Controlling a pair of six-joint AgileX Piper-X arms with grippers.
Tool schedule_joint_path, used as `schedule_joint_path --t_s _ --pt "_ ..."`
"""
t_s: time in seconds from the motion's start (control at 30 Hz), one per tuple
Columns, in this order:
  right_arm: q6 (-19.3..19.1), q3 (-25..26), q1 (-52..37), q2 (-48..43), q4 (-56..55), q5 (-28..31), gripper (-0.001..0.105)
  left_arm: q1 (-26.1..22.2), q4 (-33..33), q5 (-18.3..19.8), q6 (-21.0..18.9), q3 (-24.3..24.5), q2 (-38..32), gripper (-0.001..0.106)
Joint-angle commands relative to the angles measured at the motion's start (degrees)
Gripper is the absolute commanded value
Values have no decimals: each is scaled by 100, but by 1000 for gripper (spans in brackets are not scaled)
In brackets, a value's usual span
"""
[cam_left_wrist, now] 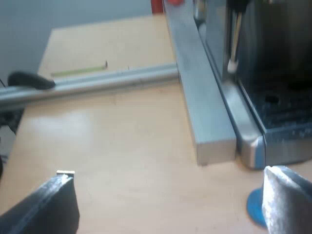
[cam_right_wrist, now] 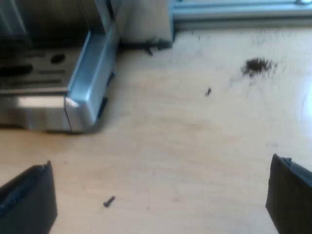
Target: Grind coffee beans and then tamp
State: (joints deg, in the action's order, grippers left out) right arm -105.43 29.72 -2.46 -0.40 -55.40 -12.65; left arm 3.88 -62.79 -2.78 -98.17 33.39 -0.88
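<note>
Spread wide and released, the two black fingers of my left gripper (cam_left_wrist: 168,204) hang over the pale wooden table (cam_left_wrist: 122,146) with bare wood between them. Their faces look scuffed and grey. Just beside one fingertip the blue tamper (cam_left_wrist: 255,209) sits on the wood. It shows a rounded edge, and the rest is hidden behind that finger.

Farther on, the left wrist view gives me the shiny rounded metal corner of the espresso machine (cam_left_wrist: 251,146) and its dark slotted drip tray (cam_left_wrist: 285,109). I cannot tell whether anything lies in the tray. A square-section brushed aluminium bar (cam_left_wrist: 204,107) runs close along the machine's base. A thinner aluminium rail (cam_left_wrist: 107,80) meets that bar at a right angle, and a dark rounded lump (cam_left_wrist: 29,80) rests on the rail. A slim metal wand with a white tip (cam_left_wrist: 233,48) hangs down at the machine's front. Farthest off, a patch of red (cam_left_wrist: 157,5) shows at the bar's far end.

Through the right wrist view, my right gripper (cam_right_wrist: 158,204) is likewise released, its matte black fingers well apart over the same pale wood. A small dark fleck (cam_right_wrist: 108,201) lies near them. Beyond it a little heap of dark coffee grounds (cam_right_wrist: 257,66) is scattered on the table, well apart from the machine's chrome corner. A grooved aluminium frame (cam_right_wrist: 239,12) closes the far side.
</note>
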Motion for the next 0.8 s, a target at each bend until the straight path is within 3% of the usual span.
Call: schedule_joint_path --t_s 0.03,0.23,0.8 --pt "-15 -132 3 -244 13 -44 89 -10 105 4 -97 -226 -782 78" --pt "-15 -208 3 -244 124 -44 89 -10 443 278 -97 -389 -782 78" --pt "-15 -208 3 -244 125 -1 89 -10 443 278 -97 -389 -782 78"
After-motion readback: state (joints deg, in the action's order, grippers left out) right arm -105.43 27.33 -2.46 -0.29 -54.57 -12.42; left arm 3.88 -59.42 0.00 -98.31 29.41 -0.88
